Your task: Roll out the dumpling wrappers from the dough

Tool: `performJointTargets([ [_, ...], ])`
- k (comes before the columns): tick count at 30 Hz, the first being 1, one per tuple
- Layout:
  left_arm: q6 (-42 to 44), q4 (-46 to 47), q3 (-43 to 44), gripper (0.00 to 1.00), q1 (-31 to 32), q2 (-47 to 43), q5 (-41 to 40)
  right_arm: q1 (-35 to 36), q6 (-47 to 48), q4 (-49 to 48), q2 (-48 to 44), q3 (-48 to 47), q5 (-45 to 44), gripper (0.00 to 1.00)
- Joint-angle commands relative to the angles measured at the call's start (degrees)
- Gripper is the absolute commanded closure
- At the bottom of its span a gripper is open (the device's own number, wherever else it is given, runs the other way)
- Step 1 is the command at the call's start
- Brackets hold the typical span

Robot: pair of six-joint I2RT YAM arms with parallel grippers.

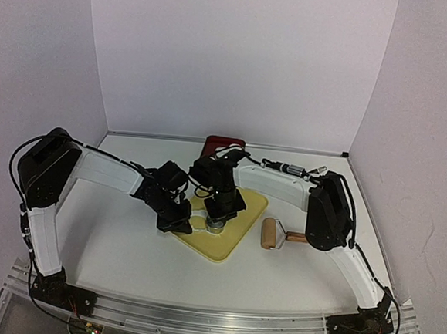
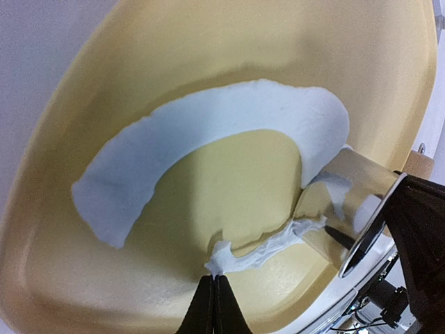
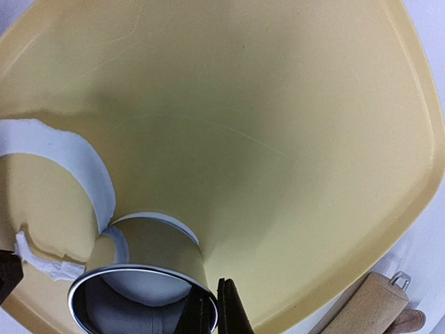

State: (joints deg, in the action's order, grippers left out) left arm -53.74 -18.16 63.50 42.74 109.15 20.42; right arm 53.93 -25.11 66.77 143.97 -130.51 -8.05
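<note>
The yellow board (image 1: 238, 228) lies at mid-table. On it the dough (image 2: 208, 132) is a thin white crescent scrap with a thin torn strand (image 2: 278, 243) trailing from it; the crescent also shows in the right wrist view (image 3: 83, 163). My left gripper (image 2: 214, 278) is shut on the end of that strand. My right gripper (image 3: 213, 300) is shut on the wall of the metal ring cutter (image 3: 149, 254), which stands on the board at the crescent's end. A round white disc (image 3: 142, 287) fills the inside of the ring. No other dumpling wrappers are in view.
A wooden rolling pin (image 1: 269, 234) lies on the table just right of the board, and its end shows in the right wrist view (image 3: 367, 304). A dark red object (image 1: 224, 144) sits at the back behind the arms. Both grippers are close together over the board's near-left part.
</note>
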Motion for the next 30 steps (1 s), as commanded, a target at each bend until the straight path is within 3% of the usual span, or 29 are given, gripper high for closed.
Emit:
performJointTargets([
  [1,-1.2,-0.01,-1.55,1.0,0.33,-6.68,-2.84,0.5,-1.42,3.99,5.03,1.3,-4.12,1.0],
  [7,0.02,5.69,-5.37,0.99,0.36,-9.87,-0.45,0.62,-1.92,3.91,5.06,1.29,-2.25,1.0],
  [14,7.61,10.38,-4.64,0.64,0.41,-10.13,-0.78,0.51,-2.51,3.14,4.44,1.52,1.34,1.0],
  [16,7.29,10.42,-4.48,0.58,0.41,-9.28,-1.72,0.49,-2.73,2.99,4.31,1.77,2.37,1.0],
  [30,4.06,5.99,1.22,0.54,0.41,1.47,-2.04,-0.5,-3.3,0.88,2.75,4.32,7.5,1.0],
])
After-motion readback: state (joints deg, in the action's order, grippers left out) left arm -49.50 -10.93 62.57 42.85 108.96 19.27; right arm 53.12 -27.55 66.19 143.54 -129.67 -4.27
